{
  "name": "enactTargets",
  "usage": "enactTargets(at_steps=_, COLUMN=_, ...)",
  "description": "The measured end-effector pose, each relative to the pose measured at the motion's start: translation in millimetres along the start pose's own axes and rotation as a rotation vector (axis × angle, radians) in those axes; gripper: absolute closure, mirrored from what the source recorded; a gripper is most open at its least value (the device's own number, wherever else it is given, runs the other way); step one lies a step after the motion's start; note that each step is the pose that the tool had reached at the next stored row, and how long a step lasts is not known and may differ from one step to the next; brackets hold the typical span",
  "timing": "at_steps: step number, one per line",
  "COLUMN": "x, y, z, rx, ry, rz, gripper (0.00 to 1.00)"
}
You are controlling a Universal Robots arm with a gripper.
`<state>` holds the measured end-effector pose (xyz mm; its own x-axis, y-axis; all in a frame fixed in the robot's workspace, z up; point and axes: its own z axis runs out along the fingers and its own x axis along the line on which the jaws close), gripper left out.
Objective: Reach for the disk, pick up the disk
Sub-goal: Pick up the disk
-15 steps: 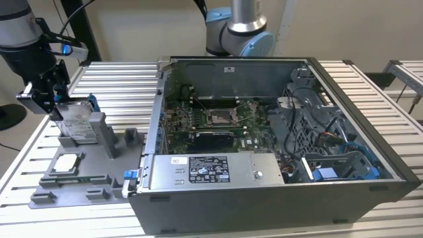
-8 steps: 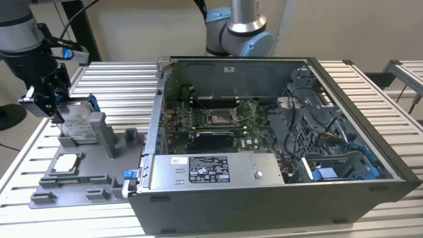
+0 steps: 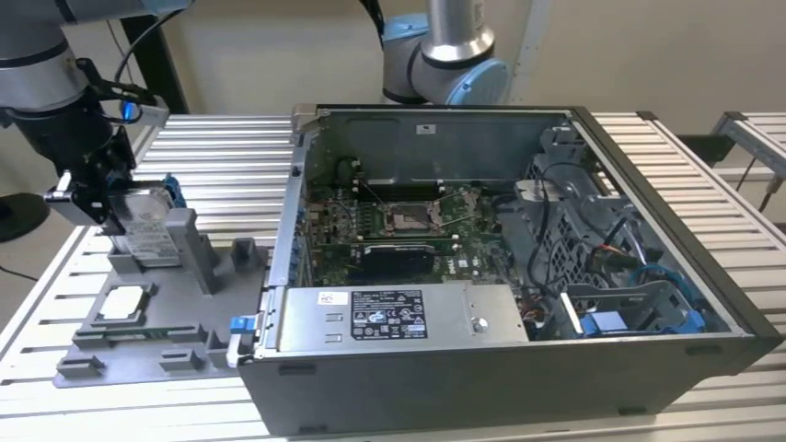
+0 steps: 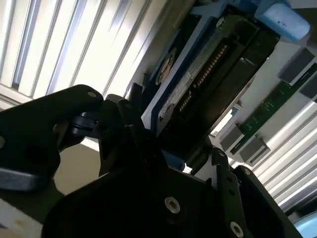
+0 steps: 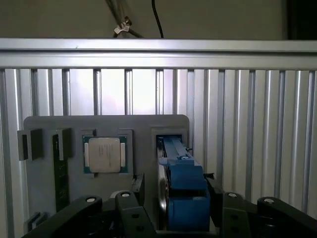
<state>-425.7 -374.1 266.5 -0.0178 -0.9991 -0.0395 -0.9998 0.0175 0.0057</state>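
Disk [image 3: 145, 226] upright in a slot of the grey fixture tray [image 3: 160, 343], at the exterior view's left. Gripper [image 3: 123, 204] straddles its top, arm [image 3: 37, 74] reaching down from above; open, not clamped. CPU chip [image 3: 123, 302] lies on the tray. Open computer case [image 3: 491, 368] beside it, on a slatted aluminium table [image 3: 221, 147].
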Motion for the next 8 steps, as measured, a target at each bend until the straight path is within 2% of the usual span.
enactTargets(at_steps=2, x=-0.1, y=0.0, z=0.5, rx=-0.0002, ry=-0.0034, rz=0.000, gripper=0.00)
enactTargets(at_steps=8, x=0.1, y=0.0, z=0.7, rx=-0.0001, ry=-0.0037, rz=0.000, gripper=0.00)
